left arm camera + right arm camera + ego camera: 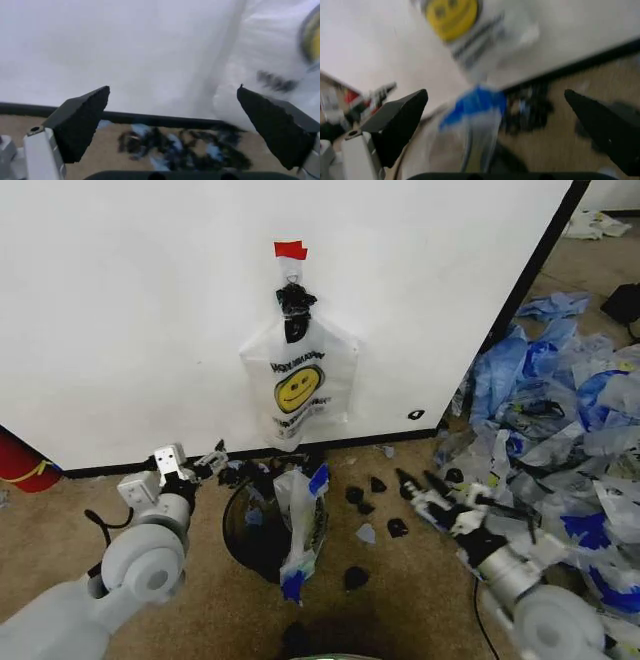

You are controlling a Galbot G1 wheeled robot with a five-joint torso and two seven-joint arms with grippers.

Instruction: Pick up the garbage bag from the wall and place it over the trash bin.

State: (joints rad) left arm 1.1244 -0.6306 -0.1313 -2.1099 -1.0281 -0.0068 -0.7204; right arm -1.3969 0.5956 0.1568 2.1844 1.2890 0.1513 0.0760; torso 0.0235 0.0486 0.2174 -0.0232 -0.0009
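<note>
We see the garbage bag point(298, 380) hanging on the wall point(130, 300) under red tape point(291, 249), above the trash bin point(252, 532). Our left gripper point(212, 462), fingers spread, hovers left of the bin. Our right gripper point(418, 482), fingers spread, hovers to the right.

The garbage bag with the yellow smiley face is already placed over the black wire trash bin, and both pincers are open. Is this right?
Not quite. The garbage bag hangs on the wall under a red tape piece, above the trash bin, as the head view shows. The left pincer and the right pincer are indeed open.
</note>
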